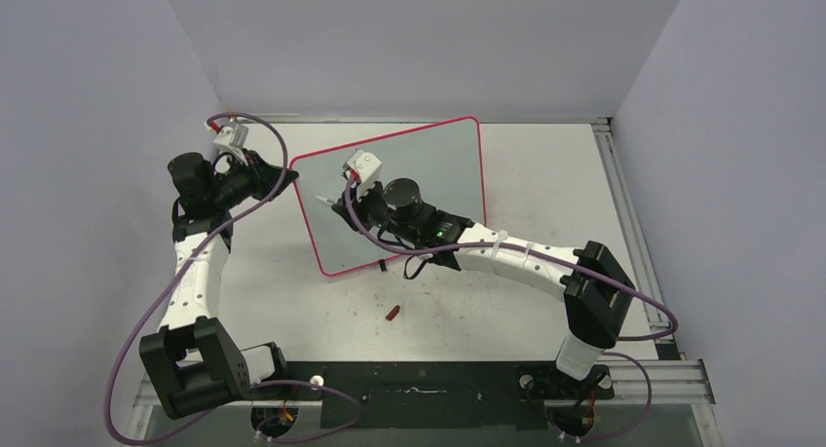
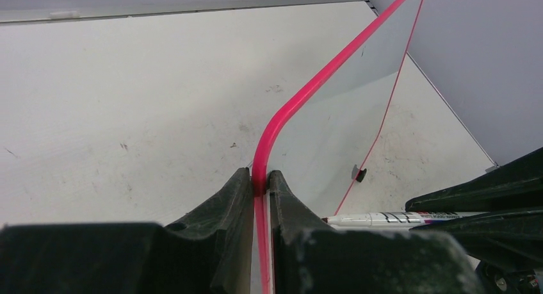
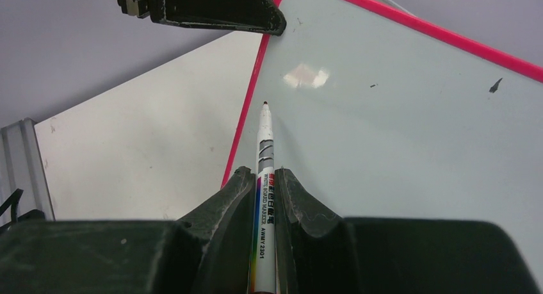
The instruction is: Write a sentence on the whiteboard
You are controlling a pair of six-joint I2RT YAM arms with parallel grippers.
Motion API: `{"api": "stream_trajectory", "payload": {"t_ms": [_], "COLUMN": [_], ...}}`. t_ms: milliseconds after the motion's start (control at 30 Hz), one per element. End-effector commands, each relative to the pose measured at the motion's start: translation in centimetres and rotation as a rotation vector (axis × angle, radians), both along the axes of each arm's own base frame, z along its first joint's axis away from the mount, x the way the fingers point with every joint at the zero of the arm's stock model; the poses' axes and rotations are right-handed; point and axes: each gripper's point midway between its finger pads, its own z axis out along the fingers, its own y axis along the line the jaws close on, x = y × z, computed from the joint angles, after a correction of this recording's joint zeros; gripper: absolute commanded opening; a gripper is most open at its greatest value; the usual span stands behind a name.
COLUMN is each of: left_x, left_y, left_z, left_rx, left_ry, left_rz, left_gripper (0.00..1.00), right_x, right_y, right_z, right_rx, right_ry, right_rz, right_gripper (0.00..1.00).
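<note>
The whiteboard stands tilted on the table, pale grey with a pink rim. My left gripper is shut on its rounded upper-left corner, and the pink rim sits pinched between the fingertips. My right gripper is shut on a white marker with its cap off. The marker's dark tip points at the board face close to the left rim; I cannot tell whether it touches. From the left wrist view the marker lies just in front of the board. The sentence is not in view.
A small red-brown cap lies on the table in front of the board. A black foot props up the board's lower edge. Grey walls close off the left, back and right, and a metal rail runs along the right side.
</note>
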Motion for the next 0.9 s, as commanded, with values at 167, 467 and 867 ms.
{"api": "stream_trajectory", "payload": {"t_ms": [167, 467, 867], "left_x": [-0.4, -0.8, -1.1], "left_y": [0.2, 0.2, -0.1], "left_z": [-1.6, -2.3, -2.1], "left_rx": [0.080, 0.098, 0.097], "left_ry": [-0.027, -0.013, -0.018], "left_rz": [-0.029, -0.039, -0.053], "left_gripper": [0.00, 0.00, 0.00], "right_x": [0.9, 1.0, 1.4], "right_y": [0.8, 1.5, 2.6], "right_z": [4.6, 4.5, 3.6], "right_rx": [0.104, 0.093, 0.071], "right_ry": [-0.105, -0.113, -0.115], "right_rz": [-0.033, -0.017, -0.022], "right_gripper": [0.05, 0.05, 0.05]}}
